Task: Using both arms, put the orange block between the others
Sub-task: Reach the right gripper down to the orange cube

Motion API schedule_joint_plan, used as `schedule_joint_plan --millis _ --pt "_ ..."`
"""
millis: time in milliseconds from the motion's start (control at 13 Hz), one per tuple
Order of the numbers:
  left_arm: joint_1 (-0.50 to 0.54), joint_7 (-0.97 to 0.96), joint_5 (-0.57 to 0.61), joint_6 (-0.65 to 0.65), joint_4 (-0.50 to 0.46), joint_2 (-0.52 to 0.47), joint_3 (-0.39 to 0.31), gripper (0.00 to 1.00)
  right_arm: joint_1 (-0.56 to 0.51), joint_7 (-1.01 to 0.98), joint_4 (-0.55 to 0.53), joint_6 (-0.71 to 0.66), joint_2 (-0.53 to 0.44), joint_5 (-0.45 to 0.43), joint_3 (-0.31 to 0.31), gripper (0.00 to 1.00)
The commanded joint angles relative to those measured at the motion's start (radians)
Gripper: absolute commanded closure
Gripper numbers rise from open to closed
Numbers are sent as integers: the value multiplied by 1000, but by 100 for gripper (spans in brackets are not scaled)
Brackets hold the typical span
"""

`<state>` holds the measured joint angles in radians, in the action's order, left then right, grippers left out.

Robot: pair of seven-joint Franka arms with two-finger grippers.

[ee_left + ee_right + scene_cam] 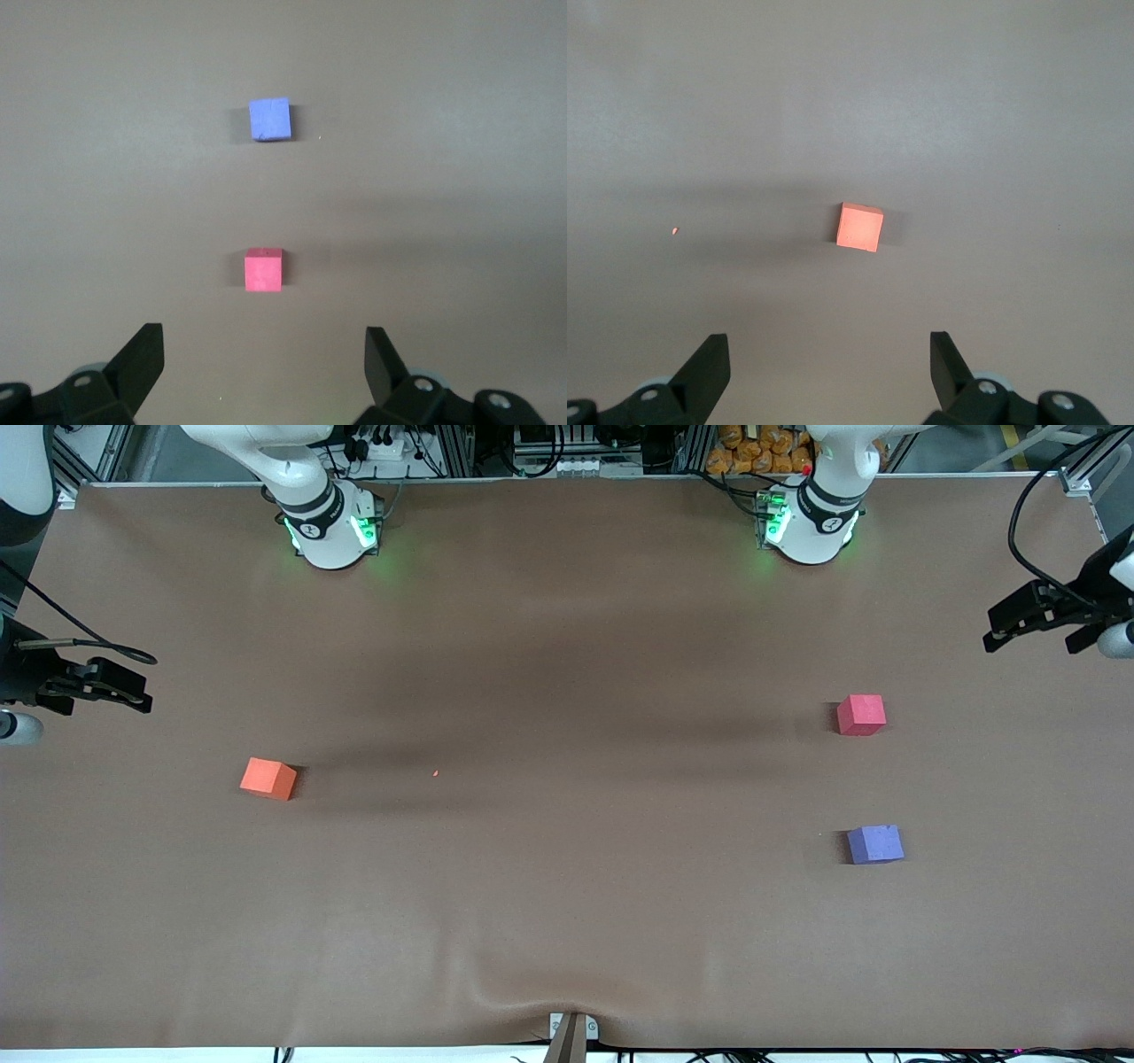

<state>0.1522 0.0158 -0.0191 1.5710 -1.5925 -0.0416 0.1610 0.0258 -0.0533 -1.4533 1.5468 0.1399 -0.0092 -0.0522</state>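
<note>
The orange block (267, 779) (860, 227) lies on the brown table toward the right arm's end. Toward the left arm's end lie the others: a pinkish-red cube (861, 715) (264, 269) and a purple-blue cube (875, 844) (269, 119), which is nearer to the front camera, with a gap between them. My right gripper (133, 689) (829, 345) hangs open and empty over the table's edge at its own end, apart from the orange block. My left gripper (1028, 638) (264, 341) hangs open and empty over its end of the table, apart from both cubes.
The two arm bases (332, 522) (811, 518) stand along the table edge farthest from the front camera. A tiny orange crumb (435, 773) lies mid-table. The brown cover (567, 921) wrinkles above a bracket (571, 1032) at the nearest edge.
</note>
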Motion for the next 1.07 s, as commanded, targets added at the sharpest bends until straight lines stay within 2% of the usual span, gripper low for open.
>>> schedule_joint_plan --millis 0,230,383,767,997 --pt "-6 -7 -4 -9 55 41 5 0 22 -2 16 -13 7 -17 -5 0" --pt "-8 -4 -4 -9 135 120 6 0 20 1 -2 -8 1 -17 -5 0" --pt "-11 -16 -4 -9 137 137 8 0 17 -6 -24 2 1 -17 -5 0" --pt "-11 -68 10 -6 128 152 52 0 13 -7 -194 191 50 -15 -5 0" --pt "-34 -204 94 -26 126 143 112 0 -19 0 -286 340 119 -17 -6 0"
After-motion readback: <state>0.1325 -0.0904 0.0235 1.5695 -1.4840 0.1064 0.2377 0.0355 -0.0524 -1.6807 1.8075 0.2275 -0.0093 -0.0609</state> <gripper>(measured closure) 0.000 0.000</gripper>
